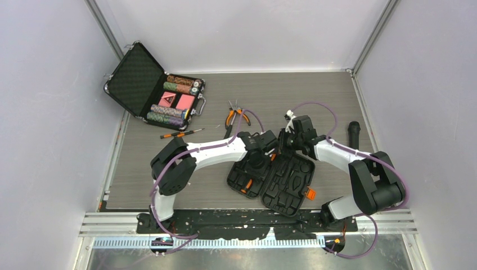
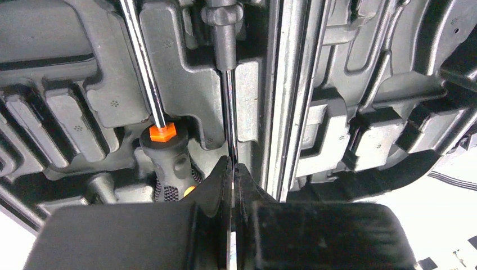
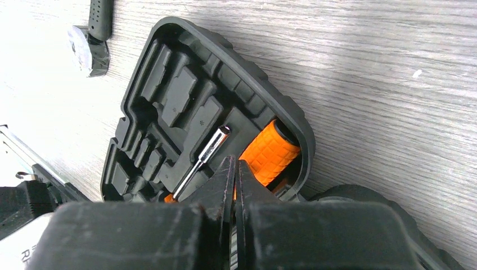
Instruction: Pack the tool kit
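The tool kit [image 1: 292, 185] lies open and flat on the near middle of the table [image 1: 326, 95], just beyond the arm bases, its orange latch [image 1: 310, 194] on the near right edge. The left gripper [image 2: 232, 169] hangs low over the left half, jaws pressed together; a thin dark shaft [image 2: 228, 101] runs up to its tips, though whether it is pinched I cannot tell; just left of it a screwdriver [image 2: 169, 157] with an orange collar sits in a moulded slot. The right gripper [image 3: 235, 166] is closed on nothing over the far end of the left half, where an orange ribbed handle [image 3: 270, 152] and a chrome shaft [image 3: 205, 157] rest in the case. Farther off, pliers [image 1: 235, 116] and a loose screwdriver [image 1: 181, 133] lie left of centre; a black cylinder [image 1: 353, 134] lies at the right; an open briefcase [image 1: 154, 90] of chips sits at the far left corner.
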### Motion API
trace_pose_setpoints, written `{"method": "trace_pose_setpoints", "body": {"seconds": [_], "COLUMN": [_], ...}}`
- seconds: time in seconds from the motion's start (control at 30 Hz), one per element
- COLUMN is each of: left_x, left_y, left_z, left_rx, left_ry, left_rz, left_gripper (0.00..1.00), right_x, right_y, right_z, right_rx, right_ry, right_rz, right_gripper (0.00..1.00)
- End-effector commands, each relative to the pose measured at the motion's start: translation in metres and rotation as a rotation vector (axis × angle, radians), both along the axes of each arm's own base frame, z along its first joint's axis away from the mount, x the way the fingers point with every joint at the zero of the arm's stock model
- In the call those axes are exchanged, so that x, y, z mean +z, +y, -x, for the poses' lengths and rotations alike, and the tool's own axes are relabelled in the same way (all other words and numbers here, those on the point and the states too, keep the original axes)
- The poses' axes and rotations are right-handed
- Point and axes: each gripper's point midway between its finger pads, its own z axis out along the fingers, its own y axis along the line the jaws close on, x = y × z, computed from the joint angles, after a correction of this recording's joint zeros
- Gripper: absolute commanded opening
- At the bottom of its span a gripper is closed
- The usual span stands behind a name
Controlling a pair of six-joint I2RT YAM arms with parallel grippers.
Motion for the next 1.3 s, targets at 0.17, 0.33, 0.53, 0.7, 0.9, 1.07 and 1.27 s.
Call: {"method": "trace_pose_setpoints", "body": {"seconds": [0.17, 0.33, 0.53, 0.7, 0.9, 1.07, 1.27], "left_x": [-0.012, -0.021, -0.031, -0.042, -0.052, -0.059, -0.064], "left_y": [0.003, 0.004, 0.007, 0.008, 0.010, 0.013, 0.015], "left_z": [0.018, 0.025, 0.029, 0.035, 0.042, 0.046, 0.052], "left_rx": [-0.013, -0.018, -0.009, 0.002, 0.019, 0.033, 0.014], "left_ry": [0.087, 0.123, 0.154, 0.194, 0.239, 0.263, 0.277], "left_rz": [-0.028, -0.071, -0.109, -0.126, -0.138, -0.166, -0.229], "left_gripper": [0.00, 0.00, 0.00, 0.00, 0.00, 0.00, 0.00], "right_x": [-0.024, -0.034, -0.046, -0.052, -0.046, -0.047, -0.040], "right_y": [-0.011, -0.015, -0.020, -0.025, -0.027, -0.028, -0.024], "right_z": [0.011, 0.019, 0.026, 0.031, 0.028, 0.027, 0.023], "right_rx": [-0.022, -0.031, -0.052, -0.073, -0.095, -0.100, -0.112], "right_ry": [0.076, 0.111, 0.146, 0.162, 0.131, 0.133, 0.104], "right_rz": [0.056, 0.071, 0.093, 0.093, 0.079, 0.066, 0.019], "right_gripper": [0.05, 0.05, 0.05, 0.05, 0.05, 0.05, 0.05]}}
